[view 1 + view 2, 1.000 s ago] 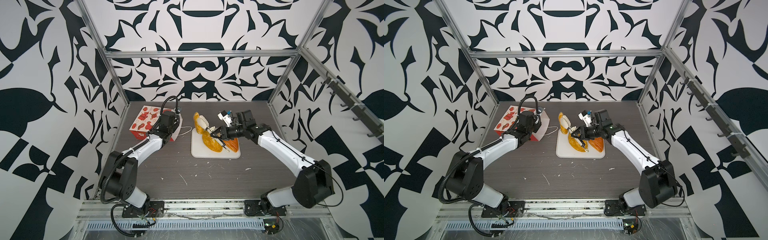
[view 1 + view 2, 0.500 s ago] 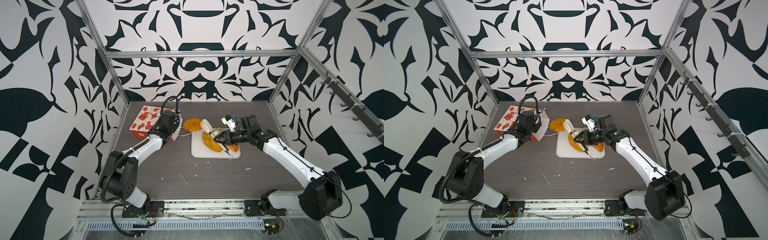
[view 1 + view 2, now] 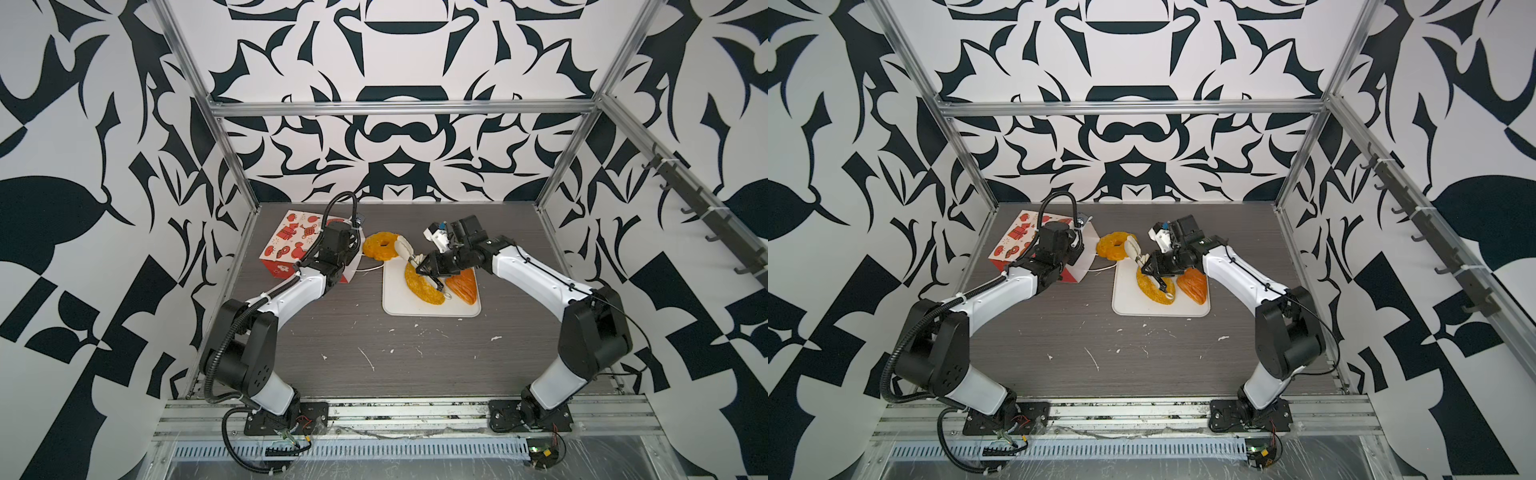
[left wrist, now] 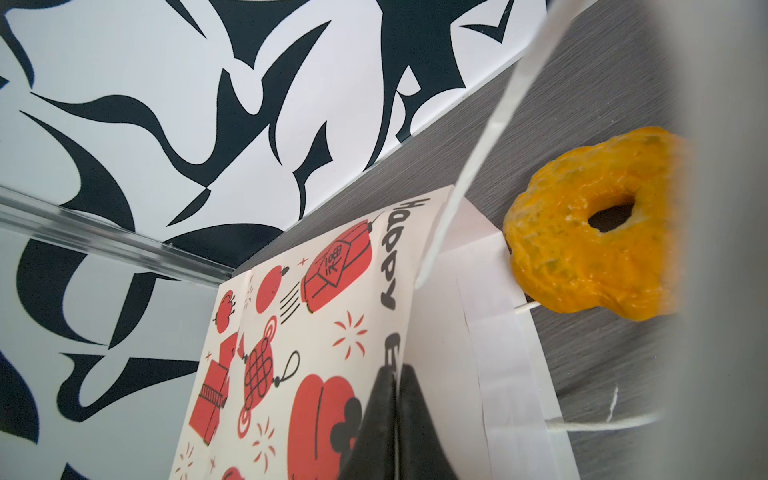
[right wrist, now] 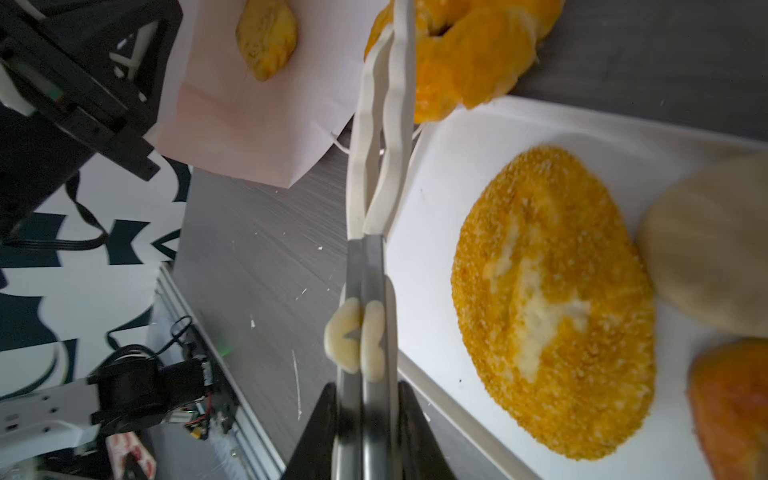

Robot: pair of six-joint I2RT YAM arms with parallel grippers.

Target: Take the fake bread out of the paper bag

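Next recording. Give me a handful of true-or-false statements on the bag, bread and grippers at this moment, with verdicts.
The paper bag lies on its side. True.
The bag is empty. False: a yellow pastry sits inside.
The right gripper holds tongs. True.
The left gripper is open, clear of the bag. False: its jaws are shut on the bag's edge.
The white tray is bare. False: pastries lie on it.
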